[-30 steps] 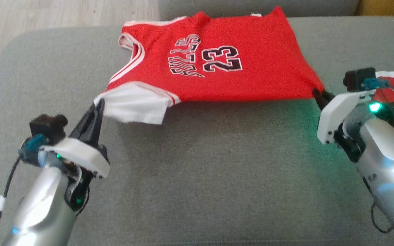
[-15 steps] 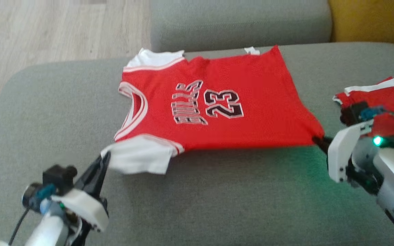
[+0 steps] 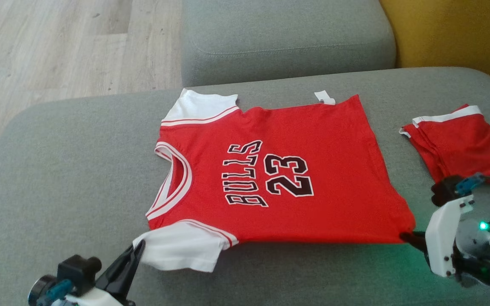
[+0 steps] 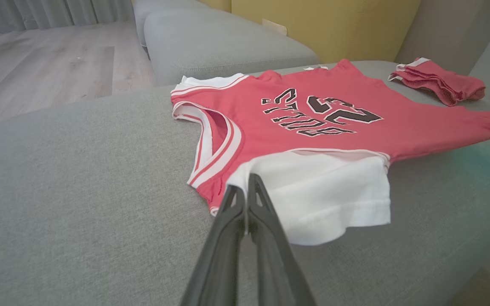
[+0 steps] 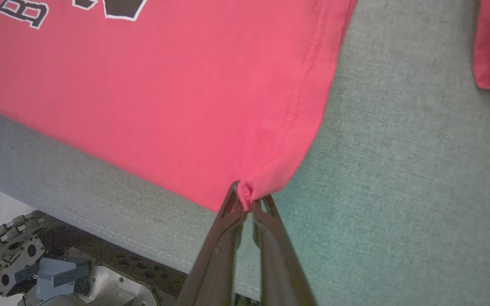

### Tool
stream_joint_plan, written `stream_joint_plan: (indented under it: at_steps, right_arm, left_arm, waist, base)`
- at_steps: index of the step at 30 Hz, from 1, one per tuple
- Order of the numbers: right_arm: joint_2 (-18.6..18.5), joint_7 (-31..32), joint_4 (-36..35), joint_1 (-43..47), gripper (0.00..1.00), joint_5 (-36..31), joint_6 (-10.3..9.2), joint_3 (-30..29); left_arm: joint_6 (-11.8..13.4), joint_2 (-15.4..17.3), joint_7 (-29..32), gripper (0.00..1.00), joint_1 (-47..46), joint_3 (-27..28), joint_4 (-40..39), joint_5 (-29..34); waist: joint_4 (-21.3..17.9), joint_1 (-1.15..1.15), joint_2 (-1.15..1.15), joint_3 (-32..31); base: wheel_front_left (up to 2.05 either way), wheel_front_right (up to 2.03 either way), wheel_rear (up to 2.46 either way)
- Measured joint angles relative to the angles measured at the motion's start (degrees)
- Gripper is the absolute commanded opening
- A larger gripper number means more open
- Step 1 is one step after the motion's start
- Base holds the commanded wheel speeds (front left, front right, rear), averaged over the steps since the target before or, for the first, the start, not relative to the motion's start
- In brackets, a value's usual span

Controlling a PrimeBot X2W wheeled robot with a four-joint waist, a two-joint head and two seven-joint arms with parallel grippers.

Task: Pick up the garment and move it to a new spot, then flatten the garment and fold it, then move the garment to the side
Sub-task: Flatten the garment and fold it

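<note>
The left tool [image 3: 139, 246], reaching low and forward, clamps the white sleeve [image 3: 181, 250] of the red 23 jersey [image 3: 313, 140]; the right tool [image 3: 411, 237] pinches its hem corner. The jersey lies stretched between them on a grey sofa [image 3: 79, 161].

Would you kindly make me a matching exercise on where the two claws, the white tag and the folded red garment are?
1 left claw
2 right claw
3 folded red garment
4 white tag

A shut on the hem corner of the jersey
B apart, right of the jersey
C shut on the near white sleeve
D at the jersey's far edge

Pairs: 1-C, 2-A, 3-B, 4-D
</note>
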Motion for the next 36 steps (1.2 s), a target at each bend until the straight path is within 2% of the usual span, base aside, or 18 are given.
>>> stream_joint_plan:
  at_steps: [8,14,24,36]
  right_arm:
    - [0.08,1.72,-2.96,0.84,0.00,-2.70,0.00,-6.04]
    - [2.35,3.59,-3.35,0.57,0.00,-6.05,0.00,-9.37]
    - [5.71,4.69,-2.25,-3.04,0.00,-10.95,0.00,-13.41]
    - [9.71,3.85,3.69,-9.15,0.00,-15.89,0.00,-14.86]
  left_arm:
    - [0.59,0.92,2.22,0.00,-1.31,0.05,-3.46,-0.23]
    - [0.51,0.93,3.24,0.00,-5.88,-0.18,-2.77,-0.12]
    - [-0.25,0.83,5.02,0.00,-14.38,-1.96,1.97,0.48]
    - [-1.52,-0.67,5.11,0.00,-26.32,-5.12,13.02,0.89]
  waist:
    - [-0.20,0.00,0.00,0.69]
    - [-0.37,0.00,0.00,2.16]
    - [-0.12,0.00,0.00,6.08]
    - [0.03,0.00,0.00,11.64]
  base:
    - [0.00,0.00,0.00]
    - [0.00,0.00,0.00]
    - [0.00,0.00,0.00]
    - [0.00,0.00,0.00]
